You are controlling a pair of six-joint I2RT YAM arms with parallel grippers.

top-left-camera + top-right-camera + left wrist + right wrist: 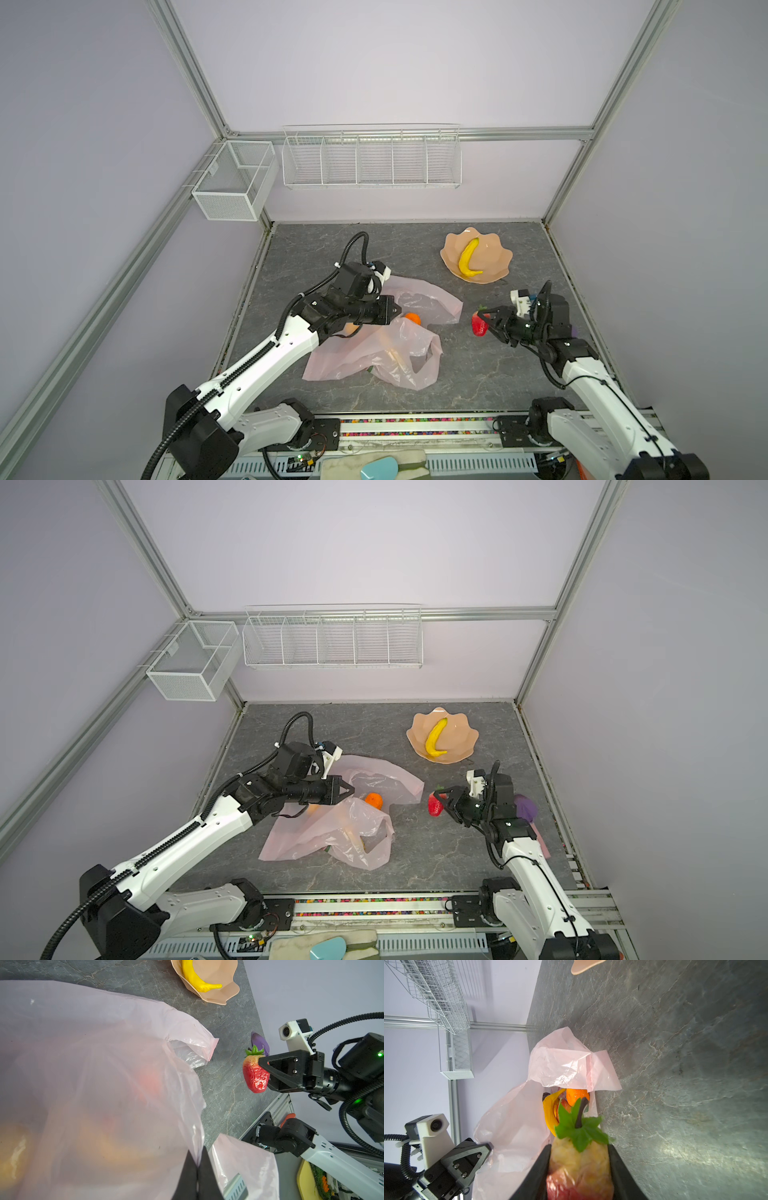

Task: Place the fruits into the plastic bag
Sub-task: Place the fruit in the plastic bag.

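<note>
Right gripper (490,322) holds a red strawberry (478,326) near the pale pink bag (374,359), whose mouth faces it with a tangerine (412,318) inside; well apart to its side, a banana (467,259) lies in the bowl (496,259). Left gripper (397,310) is pinched tight on the bag's rim, just beside the tangerine.

A crinkly pink translucent plastic bag (374,353) lies mouth open, orange tangerine (412,318) inside; red strawberry (479,325) hangs gripped nearby; yellow banana (468,258) lies well apart.
</note>
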